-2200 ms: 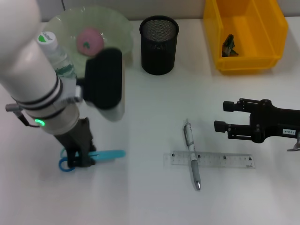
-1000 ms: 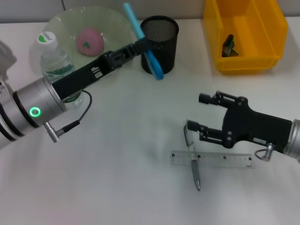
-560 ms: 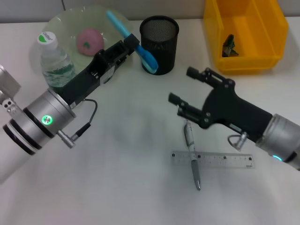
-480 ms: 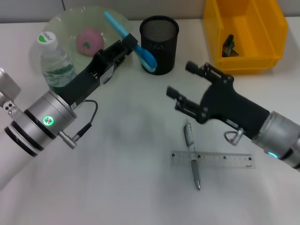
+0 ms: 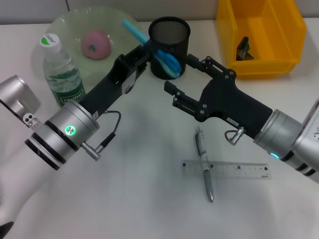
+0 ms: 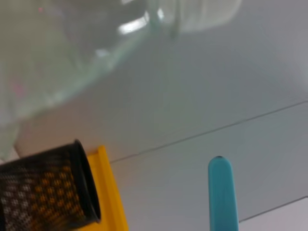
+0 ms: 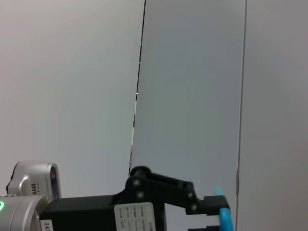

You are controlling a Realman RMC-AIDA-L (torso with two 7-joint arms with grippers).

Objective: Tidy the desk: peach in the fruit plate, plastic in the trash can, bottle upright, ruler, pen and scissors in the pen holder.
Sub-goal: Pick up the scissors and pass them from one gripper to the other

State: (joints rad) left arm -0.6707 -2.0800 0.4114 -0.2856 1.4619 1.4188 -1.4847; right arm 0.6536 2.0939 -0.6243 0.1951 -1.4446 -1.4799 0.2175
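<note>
Nearer the pen holder (image 5: 169,48) now, left pincer (image 5: 147,54) grips scissors (image 5: 160,51); right pincer (image 5: 183,79) open beside

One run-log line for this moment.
left end effector: holds scissors | right end effector: open beside them | pen holder: empty

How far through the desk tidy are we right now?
Done: the peach lies in the fruit plate, the bottle stands upright, and the plastic sits in the yellow trash can. In hand: the left gripper holds the scissors beside the pen holder, with the open right gripper close by. Left: the pen and ruler lie crossed on the desk.
</note>
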